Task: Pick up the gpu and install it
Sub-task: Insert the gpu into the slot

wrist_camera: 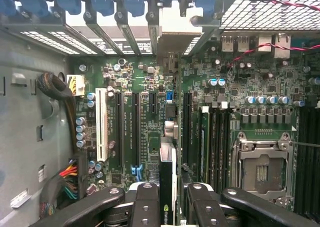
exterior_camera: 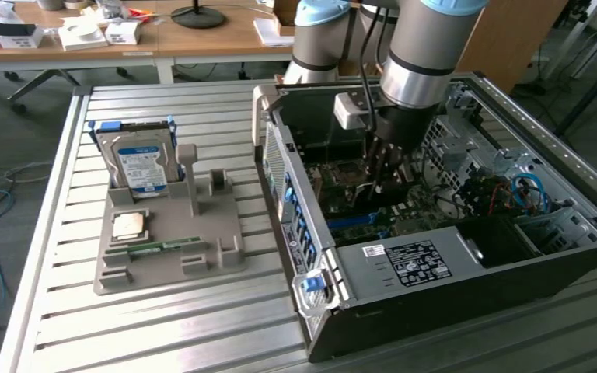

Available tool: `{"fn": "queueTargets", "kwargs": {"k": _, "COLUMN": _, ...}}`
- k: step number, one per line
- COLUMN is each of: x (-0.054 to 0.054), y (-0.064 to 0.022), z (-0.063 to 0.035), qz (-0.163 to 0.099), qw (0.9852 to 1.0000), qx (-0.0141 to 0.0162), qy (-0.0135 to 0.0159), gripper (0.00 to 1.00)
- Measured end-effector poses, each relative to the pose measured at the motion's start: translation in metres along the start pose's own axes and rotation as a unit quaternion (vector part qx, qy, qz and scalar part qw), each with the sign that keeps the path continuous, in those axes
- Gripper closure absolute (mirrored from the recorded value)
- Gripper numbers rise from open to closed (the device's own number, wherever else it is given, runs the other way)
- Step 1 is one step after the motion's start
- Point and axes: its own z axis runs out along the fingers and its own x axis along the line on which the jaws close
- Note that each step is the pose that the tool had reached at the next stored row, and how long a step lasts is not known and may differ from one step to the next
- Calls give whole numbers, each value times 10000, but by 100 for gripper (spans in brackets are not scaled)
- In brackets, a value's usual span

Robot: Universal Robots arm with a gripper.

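The gpu [wrist_camera: 167, 179] is seen edge-on in the wrist view, a thin dark card with a green logo near my fingers and a pale metal bracket [wrist_camera: 172, 34] at its far end. My gripper [wrist_camera: 168, 207] is shut on it, with one black finger [wrist_camera: 145, 202] on each side. The card hangs just above the black slots [wrist_camera: 135, 132] of the green motherboard, its bracket against the case's rear openings. In the exterior view my gripper [exterior_camera: 382, 175] reaches down inside the open computer case [exterior_camera: 454, 287], over the motherboard.
A grey holder [exterior_camera: 169, 249] on the slatted metal table carries the blue-labelled hard drive [exterior_camera: 141, 167], a small chip [exterior_camera: 130, 225] and a green memory stick [exterior_camera: 158, 247]. Inside the case are a white slot [wrist_camera: 101, 124], a CPU socket [wrist_camera: 261, 169] and cable bundles [wrist_camera: 70, 179].
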Motion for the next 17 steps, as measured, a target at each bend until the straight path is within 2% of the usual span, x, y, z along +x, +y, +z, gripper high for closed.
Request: {"fn": "queueTargets", "kwargs": {"k": 17, "x": -1, "y": 28, "z": 58, "qz": 0, "qw": 10000, "qx": 0, "qy": 0, "gripper": 74}}
